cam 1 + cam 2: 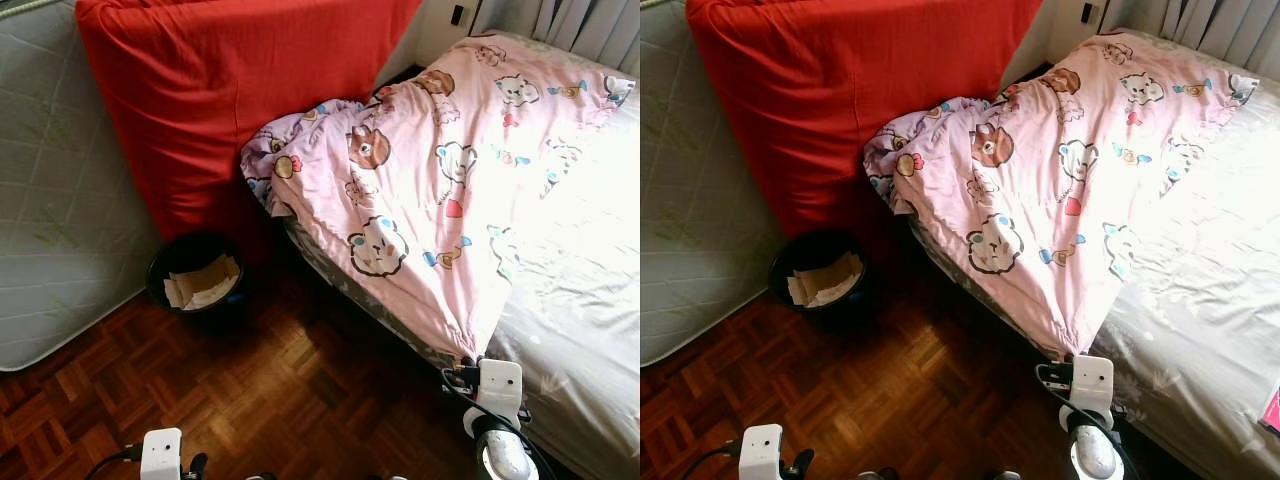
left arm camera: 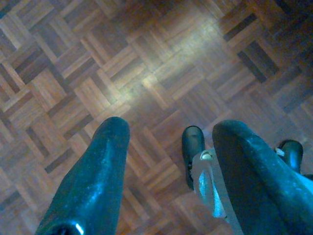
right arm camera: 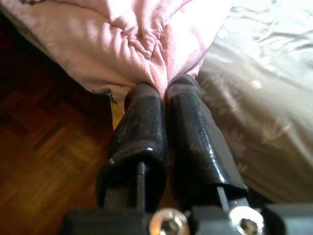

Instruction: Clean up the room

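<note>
Pinching the lower corner of the pink cartoon-animal printed duvet (image 3: 142, 44) between closed fingers, right gripper (image 3: 164, 93) at the bed's (image 1: 590, 330) edge; left gripper (image 2: 168, 171) spread wide over parquet floor (image 2: 73, 73)

Each wrist carries a white, boxy housing; the right arm (image 1: 497, 440) below it is rounded silver with a black cable looping alongside. The right gripper (image 3: 164, 90) has glossy black, scuffed fingers (image 3: 142, 132) above two silver screws. The left gripper (image 2: 168, 147) has broad, shiny black fingers (image 2: 98, 176).
</note>
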Motion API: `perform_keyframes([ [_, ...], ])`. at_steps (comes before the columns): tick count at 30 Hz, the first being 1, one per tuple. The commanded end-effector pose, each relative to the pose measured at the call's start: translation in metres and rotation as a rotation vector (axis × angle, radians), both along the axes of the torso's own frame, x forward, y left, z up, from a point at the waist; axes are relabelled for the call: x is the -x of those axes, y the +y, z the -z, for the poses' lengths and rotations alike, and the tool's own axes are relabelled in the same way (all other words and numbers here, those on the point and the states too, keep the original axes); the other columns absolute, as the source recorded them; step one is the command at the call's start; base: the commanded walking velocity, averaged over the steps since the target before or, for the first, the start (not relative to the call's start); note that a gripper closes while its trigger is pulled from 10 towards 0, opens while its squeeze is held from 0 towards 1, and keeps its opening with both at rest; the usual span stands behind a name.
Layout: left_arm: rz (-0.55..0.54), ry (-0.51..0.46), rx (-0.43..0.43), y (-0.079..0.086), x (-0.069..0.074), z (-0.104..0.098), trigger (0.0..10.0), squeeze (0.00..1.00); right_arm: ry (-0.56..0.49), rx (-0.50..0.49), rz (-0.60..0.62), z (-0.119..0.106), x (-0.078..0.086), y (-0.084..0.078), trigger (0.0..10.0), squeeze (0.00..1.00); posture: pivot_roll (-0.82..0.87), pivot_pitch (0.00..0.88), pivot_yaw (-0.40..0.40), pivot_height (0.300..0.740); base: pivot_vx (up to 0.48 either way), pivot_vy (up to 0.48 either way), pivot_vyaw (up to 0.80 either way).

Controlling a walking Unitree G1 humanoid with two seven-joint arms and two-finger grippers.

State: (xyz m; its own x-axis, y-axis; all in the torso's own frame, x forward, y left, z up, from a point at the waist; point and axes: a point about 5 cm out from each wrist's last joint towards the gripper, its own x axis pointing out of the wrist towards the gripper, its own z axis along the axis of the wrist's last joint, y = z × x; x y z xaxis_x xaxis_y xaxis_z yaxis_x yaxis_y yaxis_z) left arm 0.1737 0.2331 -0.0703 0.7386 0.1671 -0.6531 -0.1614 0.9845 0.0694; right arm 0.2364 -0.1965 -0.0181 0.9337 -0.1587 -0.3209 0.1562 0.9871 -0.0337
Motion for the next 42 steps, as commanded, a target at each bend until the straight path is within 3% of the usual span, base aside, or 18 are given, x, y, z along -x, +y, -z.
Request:
perform_keyframes([
  [1, 0.008, 0.037, -0.013, 0.001, 0.011, 0.005, 10.0, 0.00, 0.052, -0.024, -0.007, 0.010, 0.009, 0.002, 10.0, 0.00, 0.06, 0.176, -0.009, 0.740, 0.000, 0.000, 0.00],
  [19, 0.032, 0.034, -0.026, -0.001, 0.009, 0.004, 10.0, 0.00, 0.056, -0.120, -0.081, 0.012, 0.002, 0.014, 10.0, 0.00, 0.06, 0.179, -0.009, 0.740, 0.000, 0.000, 0.00],
  [20, 0.032, 0.035, -0.027, -0.001, 0.009, 0.004, 10.0, 0.00, 0.057, -0.127, -0.086, 0.012, 0.002, 0.015, 10.0, 0.46, 0.06, 0.179, -0.009, 0.740, 0.000, 0.000, 0.00],
  [21, 0.033, 0.036, -0.028, -0.001, 0.009, 0.005, 10.0, 0.00, 0.059, -0.141, -0.096, 0.012, 0.003, 0.017, 10.0, 0.69, 0.06, 0.179, -0.008, 0.740, 0.000, 0.000, 0.00],
  [23, 0.034, 0.038, -0.029, -0.001, 0.009, 0.005, 10.0, 0.00, 0.063, -0.165, -0.113, 0.014, 0.003, 0.020, 10.0, 0.87, 0.06, 0.179, -0.008, 0.740, 0.000, 0.000, 0.00],
  [34, 0.045, 0.041, -0.031, -0.002, 0.009, 0.005, 10.0, 0.00, 0.096, -0.208, -0.160, 0.020, 0.007, 0.026, 10.0, 0.86, 0.06, 0.179, -0.008, 0.740, 0.000, 0.000, 0.00],
  [36, 0.049, 0.043, -0.031, -0.003, 0.009, 0.005, 10.0, 0.00, 0.110, -0.217, -0.179, 0.022, 0.009, 0.028, 10.0, 0.65, 0.06, 0.179, -0.009, 0.740, 0.000, 0.000, 0.00],
  [37, 0.050, 0.043, -0.031, -0.003, 0.009, 0.005, 10.0, 0.00, 0.115, -0.217, -0.180, 0.023, 0.010, 0.028, 10.0, 0.40, 0.06, 0.179, -0.009, 0.740, 0.000, 0.000, 0.00],
  [38, 0.050, 0.044, -0.031, -0.003, 0.009, 0.005, 10.0, 0.00, 0.119, -0.219, -0.175, 0.024, 0.010, 0.028, 10.0, 0.00, 0.06, 0.179, -0.009, 0.740, 0.000, 0.000, 0.00],
  [42, 0.050, 0.046, -0.030, -0.003, 0.009, 0.005, 10.0, 0.00, 0.143, -0.244, -0.137, 0.027, 0.012, 0.027, 10.0, 0.00, 0.05, 0.177, -0.010, 0.740, 0.000, 0.000, 0.00],
])
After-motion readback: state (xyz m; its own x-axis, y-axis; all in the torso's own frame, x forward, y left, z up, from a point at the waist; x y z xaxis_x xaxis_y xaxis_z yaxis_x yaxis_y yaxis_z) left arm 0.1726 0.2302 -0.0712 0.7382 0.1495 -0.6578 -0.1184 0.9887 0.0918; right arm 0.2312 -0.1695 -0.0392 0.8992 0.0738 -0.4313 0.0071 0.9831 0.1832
